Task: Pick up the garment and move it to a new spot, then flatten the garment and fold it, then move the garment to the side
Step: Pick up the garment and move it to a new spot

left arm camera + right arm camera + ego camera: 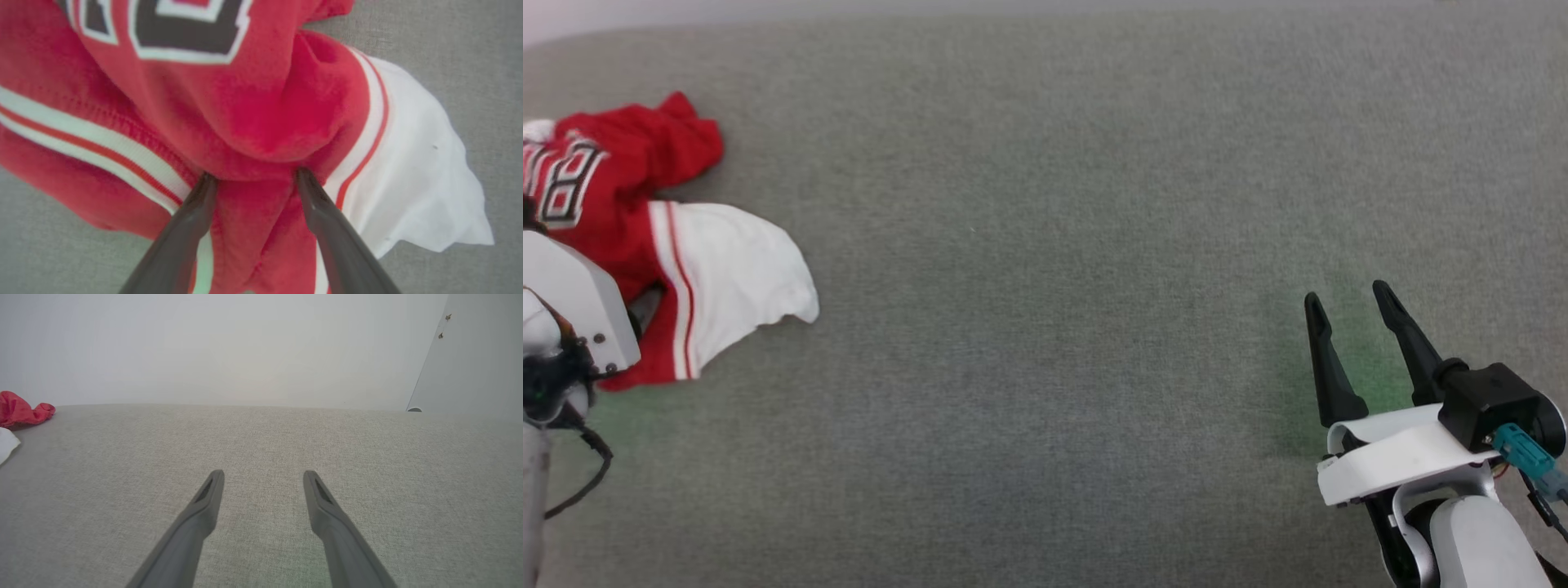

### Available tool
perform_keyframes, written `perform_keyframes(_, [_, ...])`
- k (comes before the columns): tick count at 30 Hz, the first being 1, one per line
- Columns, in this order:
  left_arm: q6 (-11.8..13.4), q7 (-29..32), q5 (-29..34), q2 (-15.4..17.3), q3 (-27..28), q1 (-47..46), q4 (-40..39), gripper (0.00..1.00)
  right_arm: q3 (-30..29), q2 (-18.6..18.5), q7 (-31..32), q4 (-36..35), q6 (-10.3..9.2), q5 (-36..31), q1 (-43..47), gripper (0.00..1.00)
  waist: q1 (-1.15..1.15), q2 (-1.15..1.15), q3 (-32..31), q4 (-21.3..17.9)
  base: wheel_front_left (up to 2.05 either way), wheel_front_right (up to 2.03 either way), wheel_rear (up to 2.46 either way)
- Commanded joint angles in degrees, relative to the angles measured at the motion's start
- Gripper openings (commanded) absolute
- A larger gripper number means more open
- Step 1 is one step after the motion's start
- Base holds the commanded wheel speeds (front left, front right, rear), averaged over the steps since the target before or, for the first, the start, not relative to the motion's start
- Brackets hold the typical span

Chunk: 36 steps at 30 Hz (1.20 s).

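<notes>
The garment (621,188) lies crumpled at the left edge of the grey surface, red with black white-edged lettering and a white sleeve (739,269) spread toward the middle. My left arm's pale wrist (572,306) hangs over its near part. In the left wrist view my left gripper (253,177) is open, its fingertips just above the garment (265,114) on either side of a red fold beside the striped trim. My right gripper (1347,302) stands open and holds nothing, low over bare surface at the lower right, far from the garment (20,410).
The grey fabric surface (1045,327) stretches wide between the two arms. A pale wall (229,347) rises behind its far edge. At the far right stands a light panel (474,355).
</notes>
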Motion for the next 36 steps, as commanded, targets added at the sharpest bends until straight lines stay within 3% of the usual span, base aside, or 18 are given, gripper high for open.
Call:
perform_keyframes(1, [0.55, 1.03, -0.01, 0.11, -0.21, -1.17, 1.34, 1.0, 0.06, -0.1, 0.05, -0.32, 0.02, -0.01, -0.88, 1.0, 0.0, 0.0, 1.78, -1.21, 0.0, 0.0, 0.0])
perform_keyframes(12, [2.15, 5.04, -0.63, -1.44, -1.47, -3.55, 8.69, 1.0, 0.8, 0.15, 0.66, -0.36, 0.02, 0.28, -1.55, 1.0, 0.0, 0.0, 2.54, -1.26, 0.0, 0.0, 0.0])
perform_keyframes(13, [2.17, 4.93, -0.55, -1.54, -1.56, -3.79, 8.96, 0.96, 0.69, 0.16, 0.63, -0.26, 0.02, 0.33, -1.44, 1.0, 0.0, 0.0, 2.34, -1.12, 0.0, 0.0, 0.0])
perform_keyframes(15, [2.03, 4.58, -0.33, -1.5, -1.81, -4.11, 9.19, 0.45, 0.4, 0.18, 0.58, 0.03, 0.02, 0.42, -0.96, 1.0, 0.0, 0.0, 1.67, -0.72, 0.0, 0.0, 0.0])
perform_keyframes(16, [2.11, 4.18, -0.06, -1.31, -1.86, -4.5, 9.04, 0.27, 0.27, 0.19, 0.58, 0.17, 0.02, 0.42, -0.7, 1.0, 0.0, 0.0, 1.29, -0.47, 0.0, 0.0, 0.0])
perform_keyframes(17, [2.11, 3.84, 0.19, -1.06, -1.95, -4.82, 8.81, 0.0, 0.23, 0.23, 0.56, 0.31, 0.02, 0.4, -0.46, 1.0, 0.0, 0.0, 0.81, -0.24, 0.0, 0.0, 0.0])
perform_keyframes(36, [0.53, -3.21, 3.28, 1.85, -4.93, -10.84, -2.09, 0.0, 0.48, 1.02, 0.41, 3.59, 0.02, 1.73, 5.63, 1.0, 0.0, 0.0, -13.76, 4.78, 0.0, 0.0, 0.0])
